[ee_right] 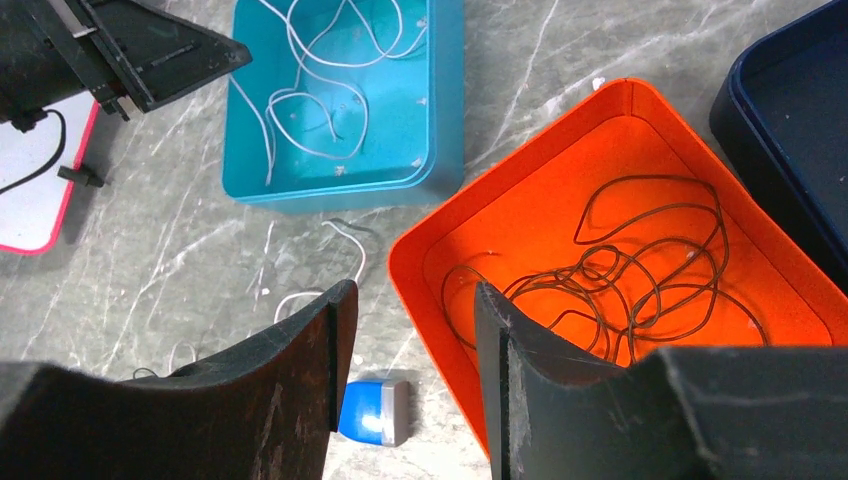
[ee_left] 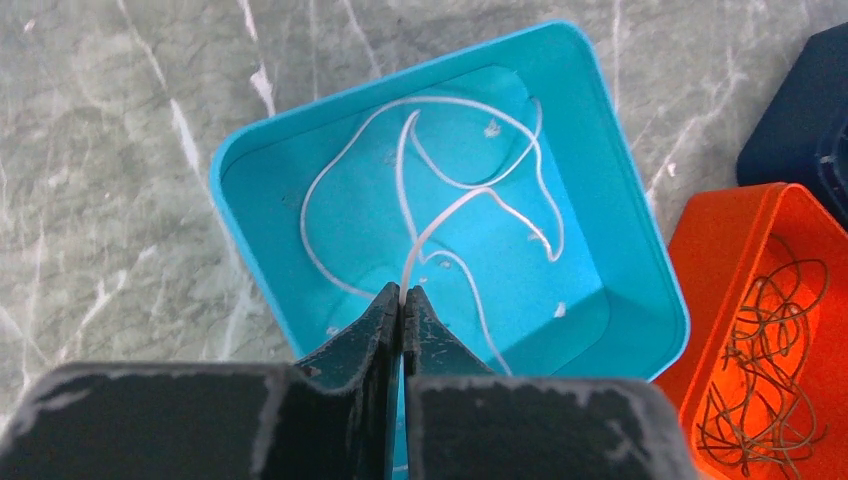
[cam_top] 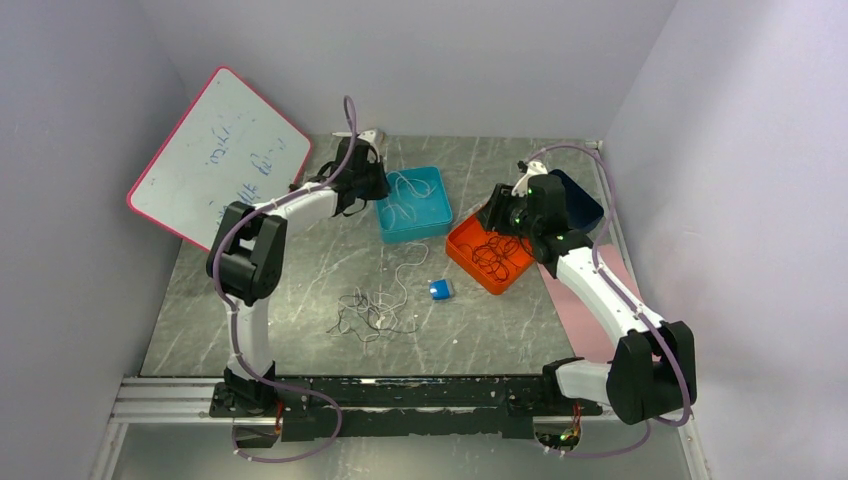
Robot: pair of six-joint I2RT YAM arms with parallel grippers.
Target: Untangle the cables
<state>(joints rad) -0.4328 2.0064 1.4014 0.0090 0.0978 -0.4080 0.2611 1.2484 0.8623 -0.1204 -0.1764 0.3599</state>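
A loose tangle of thin white and black cables (cam_top: 370, 310) lies on the grey table in front of the arms. My left gripper (ee_left: 403, 292) is shut on one white cable (ee_left: 440, 215), which loops down into the teal tray (ee_left: 255, 240) below it. Black cables (ee_right: 640, 280) lie coiled in the orange tray (ee_right: 520, 150). My right gripper (ee_right: 415, 290) hangs open over that tray's far-left rim, with nothing between its fingers. In the top view the left gripper (cam_top: 365, 178) is at the teal tray's left edge, and the right gripper (cam_top: 505, 215) is above the orange tray (cam_top: 465, 262).
A small blue and grey block (cam_top: 441, 290) sits between the tangle and the orange tray. A dark navy tray (cam_top: 585, 205) stands behind the right gripper. A pink-framed whiteboard (cam_top: 215, 155) leans at the back left. A pink mat (cam_top: 600, 310) lies under the right arm.
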